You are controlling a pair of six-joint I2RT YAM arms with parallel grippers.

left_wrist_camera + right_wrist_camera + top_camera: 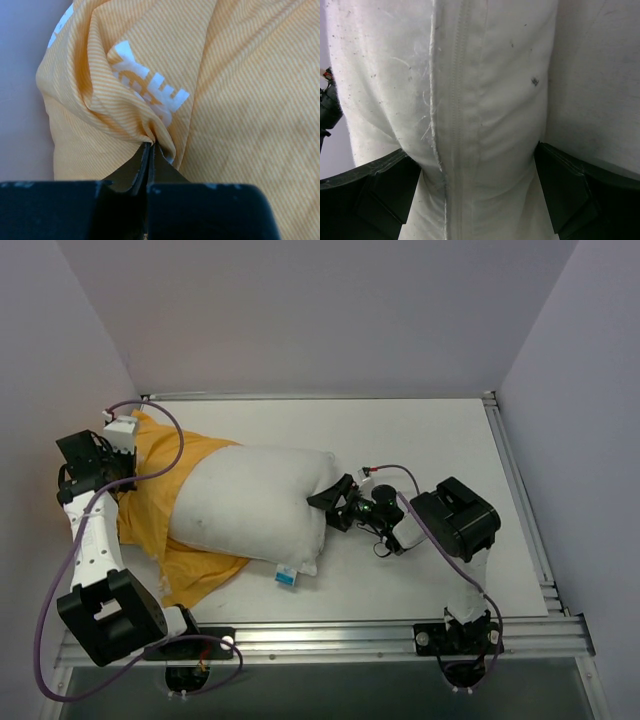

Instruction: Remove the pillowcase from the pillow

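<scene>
The orange-yellow pillowcase (165, 485) lies bunched at the left of the table and still covers the left end of the white pillow (255, 505). The rest of the pillow lies bare, with a blue-and-white tag (286, 576) at its near edge. My left gripper (128, 445) is shut on a fold of the pillowcase (240, 100) beside white print, its tips (151, 145) pressed together on the cloth. My right gripper (335, 502) is at the pillow's right end. Its jaws stand wide, and the seamed pillow edge (485, 100) bulges between the fingers (395, 185) and touches both.
The white tabletop (420, 440) is framed by aluminium rails at the front (330, 635) and right (520, 490). Grey walls close in on the left, back and right. The left wall stands close behind the left arm.
</scene>
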